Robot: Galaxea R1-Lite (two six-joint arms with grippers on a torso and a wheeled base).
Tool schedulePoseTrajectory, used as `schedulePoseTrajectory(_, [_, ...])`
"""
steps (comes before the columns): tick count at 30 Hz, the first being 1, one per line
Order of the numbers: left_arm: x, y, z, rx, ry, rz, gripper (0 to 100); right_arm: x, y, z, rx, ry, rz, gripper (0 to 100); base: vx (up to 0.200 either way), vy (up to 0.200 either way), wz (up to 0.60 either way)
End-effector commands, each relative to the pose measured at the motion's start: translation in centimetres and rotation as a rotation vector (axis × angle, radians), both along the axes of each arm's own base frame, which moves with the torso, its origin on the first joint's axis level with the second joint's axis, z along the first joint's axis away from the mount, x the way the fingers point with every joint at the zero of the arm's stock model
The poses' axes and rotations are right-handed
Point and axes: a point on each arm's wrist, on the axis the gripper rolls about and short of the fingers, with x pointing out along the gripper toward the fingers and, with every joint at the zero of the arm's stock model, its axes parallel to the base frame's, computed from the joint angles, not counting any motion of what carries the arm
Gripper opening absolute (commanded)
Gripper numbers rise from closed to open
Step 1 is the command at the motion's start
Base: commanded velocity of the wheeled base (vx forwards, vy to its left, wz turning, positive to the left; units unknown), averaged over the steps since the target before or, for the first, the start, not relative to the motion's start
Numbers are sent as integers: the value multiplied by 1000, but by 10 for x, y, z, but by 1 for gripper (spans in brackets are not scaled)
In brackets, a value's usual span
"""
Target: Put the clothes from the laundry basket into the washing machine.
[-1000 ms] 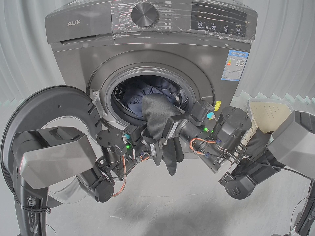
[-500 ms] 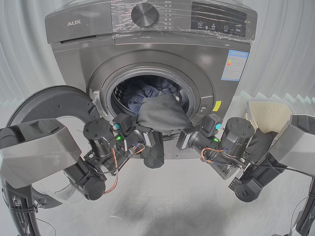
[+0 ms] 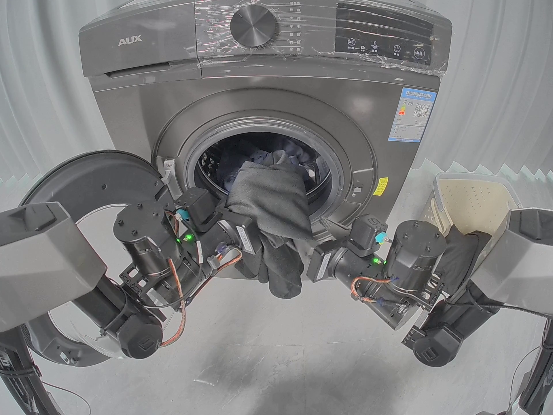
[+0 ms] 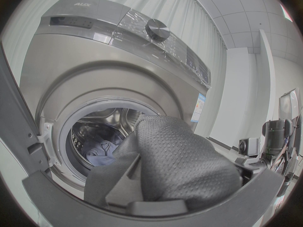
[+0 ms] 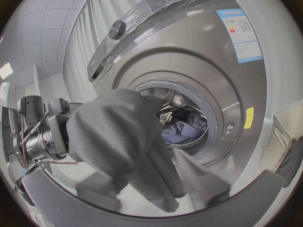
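Observation:
A dark grey garment (image 3: 271, 197) drapes over my left gripper (image 3: 257, 243) at the lower lip of the washing machine's drum opening (image 3: 199, 162). Its top lies inside the rim and its tail hangs down the front. The left gripper is shut on the garment (image 4: 180, 161), which covers most of its fingers. My right gripper (image 3: 322, 233) is open, just to the right of the hanging cloth and below the rim. Its fingers (image 5: 202, 180) hold nothing, and the garment (image 5: 116, 136) hangs in front of them. Blue clothes (image 5: 180, 130) lie in the drum.
The round door (image 3: 86, 180) stands swung open to the left, behind my left arm. A cream laundry basket (image 3: 472, 197) sits on the floor at the right with a dark garment (image 3: 461, 249) hanging over its near edge. Bare grey floor lies in front.
The right gripper has let go of the garment and drawn back down to the right. The left gripper has risen toward the drum, and the cloth now bunches over it.

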Motion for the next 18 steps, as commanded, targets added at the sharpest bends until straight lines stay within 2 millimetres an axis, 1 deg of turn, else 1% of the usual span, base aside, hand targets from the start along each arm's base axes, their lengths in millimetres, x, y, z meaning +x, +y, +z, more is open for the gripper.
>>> schedulePoseTrajectory(1, [-21, 8, 11, 0, -4, -19, 0, -28, -3, -7, -64, 34, 76, 100, 0, 0, 0])
schedulePoseTrajectory(2, [-25, 10, 11, 5, 2, -24, 0, -37, -5, -9, -88, 38, 109, 100, 0, 0, 0])
schedulePoseTrajectory(3, [-34, 11, 12, 8, 6, -39, 0, -47, -8, -14, -123, 51, 154, 100, 0, 0, 0])
schedulePoseTrajectory(4, [-35, 11, 12, 9, 5, -40, 0, -49, -8, -16, -128, 54, 159, 100, 0, 0, 0])
schedulePoseTrajectory(5, [-43, 12, 16, 5, 1, -56, 0, -61, -14, -23, -169, 81, 196, 100, 0, 0, 0])
schedulePoseTrajectory(7, [-47, 14, 20, 0, -7, -58, 0, -70, -20, -24, -194, 91, 213, 100, 0, 0, 0])
schedulePoseTrajectory(10, [-52, 18, 20, 1, 0, -58, 0, -79, -27, -25, -217, 101, 250, 100, 0, 0, 0])
schedulePoseTrajectory(11, [-55, 21, 19, 3, 11, -56, 0, -85, -31, -25, -231, 103, 288, 100, 0, 0, 0])
schedulePoseTrajectory(14, [-60, 26, 19, -21, 35, -60, 0, -92, -40, -24, -252, 95, 335, 100, 0, 0, 0])
schedulePoseTrajectory(18, [-60, 28, 19, -28, 40, -49, 0, -90, -44, -25, -255, 102, 314, 100, 0, 0, 0])
